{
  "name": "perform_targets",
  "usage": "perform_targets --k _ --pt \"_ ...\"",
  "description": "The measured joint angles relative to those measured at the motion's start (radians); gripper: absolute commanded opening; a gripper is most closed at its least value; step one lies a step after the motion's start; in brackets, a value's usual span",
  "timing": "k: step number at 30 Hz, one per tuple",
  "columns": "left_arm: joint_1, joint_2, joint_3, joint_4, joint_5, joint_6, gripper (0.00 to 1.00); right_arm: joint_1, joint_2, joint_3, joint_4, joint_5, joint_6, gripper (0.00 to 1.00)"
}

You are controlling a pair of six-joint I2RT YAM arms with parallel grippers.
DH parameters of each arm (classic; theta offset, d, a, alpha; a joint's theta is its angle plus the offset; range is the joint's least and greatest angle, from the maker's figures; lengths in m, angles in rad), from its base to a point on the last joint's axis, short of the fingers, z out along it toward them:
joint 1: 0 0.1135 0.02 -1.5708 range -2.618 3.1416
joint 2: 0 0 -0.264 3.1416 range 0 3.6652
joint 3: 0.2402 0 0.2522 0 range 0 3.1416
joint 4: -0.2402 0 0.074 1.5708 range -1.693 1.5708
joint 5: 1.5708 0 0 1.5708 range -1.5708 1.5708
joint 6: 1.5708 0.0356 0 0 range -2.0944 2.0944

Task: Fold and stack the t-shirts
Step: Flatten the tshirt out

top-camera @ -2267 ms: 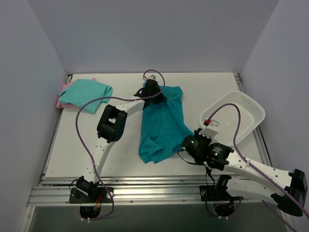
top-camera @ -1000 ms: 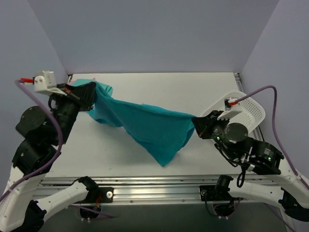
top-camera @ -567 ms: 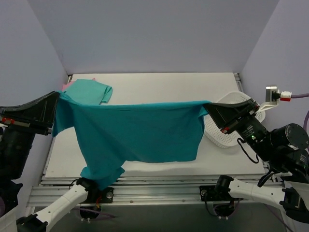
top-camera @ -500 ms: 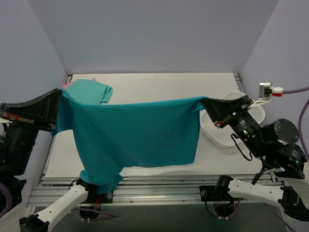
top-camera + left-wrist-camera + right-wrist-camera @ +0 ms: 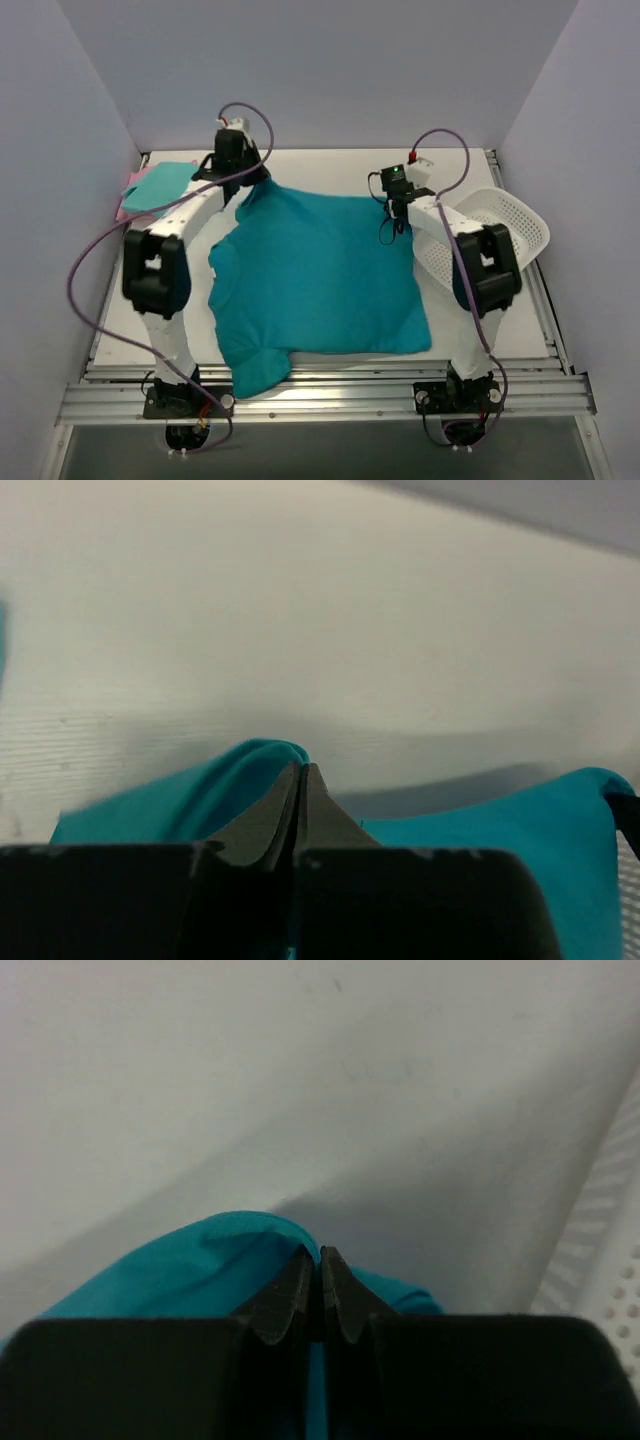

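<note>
The teal tee (image 5: 320, 280) is down on the table (image 5: 330, 170), spread wide and mostly flat across the middle. Both arms reach out to its far edge. The left gripper (image 5: 248, 186) sits at the far-left corner of the cloth, and the left wrist view confirms the grip: the fingers (image 5: 285, 805) are pinched tight together with a raised fold of teal fabric caught between them. Over on the other side, the right gripper (image 5: 393, 207) is at the far-right corner, and it is clamped too, its tips pressed together on a small hump of teal cloth (image 5: 200, 1260) lifted just off the tabletop. Between the two pinches the far hem runs roughly straight from left to right. A sleeve pokes out on the left side, and at the near left a flap of the tee reaches the table's near edge. The near-right corner lies flat. In the far-left corner sits the mint tee (image 5: 163, 185), folded, with the pink tee (image 5: 121, 212) peeking out from under its left side, both well apart from the right gripper. The basket (image 5: 510, 225) rests at the right, tilted, just beside the right arm.
</note>
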State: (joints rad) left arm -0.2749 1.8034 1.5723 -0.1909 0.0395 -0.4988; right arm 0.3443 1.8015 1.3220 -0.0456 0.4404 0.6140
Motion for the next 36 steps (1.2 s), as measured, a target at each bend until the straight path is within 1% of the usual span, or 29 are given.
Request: perform_targets --k 1,2,3,4,5,6,7,8,10,11,12,13,14,18,22,26,29,32,34,36 --pt "0.008 0.127 0.049 -0.012 0.014 -0.002 0.02 -0.017 0.1 0.029 -0.013 -0.013 0.01 0.0" --pt "0.016 0.271 0.14 -0.051 0.035 -0.005 0.02 -0.024 0.208 0.076 -0.037 -0.029 0.016 0.0" --pt "0.021 0.388 0.222 -0.076 0.054 -0.007 0.02 -0.024 0.279 0.113 -0.046 -0.04 0.018 0.0" --pt "0.024 0.484 0.291 -0.088 0.07 -0.009 0.02 -0.019 0.329 0.146 -0.04 -0.021 0.019 0.0" --pt "0.028 0.554 0.332 -0.095 0.08 -0.009 0.05 -0.013 0.341 0.182 -0.039 -0.051 0.023 0.0" --pt "0.03 0.596 0.346 -0.104 0.089 -0.014 0.14 -0.006 0.346 0.203 -0.034 -0.06 0.023 0.0" --pt "0.037 0.604 0.355 -0.093 0.114 -0.018 0.41 -0.002 0.345 0.218 -0.031 -0.071 0.023 0.04" --pt "0.04 0.602 0.367 -0.101 0.113 -0.007 0.54 0.004 0.343 0.233 -0.024 -0.077 0.023 0.17" --pt "0.044 0.596 0.402 -0.103 0.115 -0.005 0.8 0.014 0.34 0.246 -0.011 -0.087 0.024 0.4" --pt "0.046 0.594 0.422 -0.104 0.117 0.001 0.83 0.016 0.336 0.246 -0.012 -0.09 0.025 0.66" --pt "0.048 0.592 0.441 -0.108 0.118 -0.002 0.84 0.017 0.332 0.245 -0.014 -0.09 0.029 0.78" --pt "0.05 0.589 0.458 -0.111 0.118 0.0 0.86 0.018 0.328 0.243 -0.016 -0.088 0.026 0.81" --pt "0.051 0.584 0.47 -0.114 0.118 0.005 0.87 0.018 0.319 0.239 -0.019 -0.084 0.024 0.83" --pt "0.058 0.536 0.478 -0.131 0.117 0.018 0.89 0.025 0.261 0.222 -0.05 -0.045 0.03 0.83" --pt "0.06 0.467 0.468 -0.152 0.089 0.033 0.89 0.053 0.174 0.221 -0.08 0.045 0.038 0.83" --pt "0.06 0.313 0.344 -0.15 0.035 0.036 0.88 0.102 0.095 0.204 -0.081 0.093 0.038 0.82" --pt "0.06 0.193 0.24 -0.129 0.008 0.034 0.84 0.131 0.063 0.181 -0.074 0.098 0.037 0.79" --pt "0.061 0.128 0.137 -0.069 -0.006 0.024 0.76 0.134 0.062 0.156 -0.066 0.09 0.038 0.76" --pt "0.062 0.133 0.095 -0.044 -0.01 0.013 0.67 0.132 0.069 0.144 -0.066 0.085 0.037 0.75" --pt "0.063 0.171 0.073 -0.034 -0.014 0.0 0.52 0.132 0.086 0.144 -0.061 0.08 0.037 0.74"
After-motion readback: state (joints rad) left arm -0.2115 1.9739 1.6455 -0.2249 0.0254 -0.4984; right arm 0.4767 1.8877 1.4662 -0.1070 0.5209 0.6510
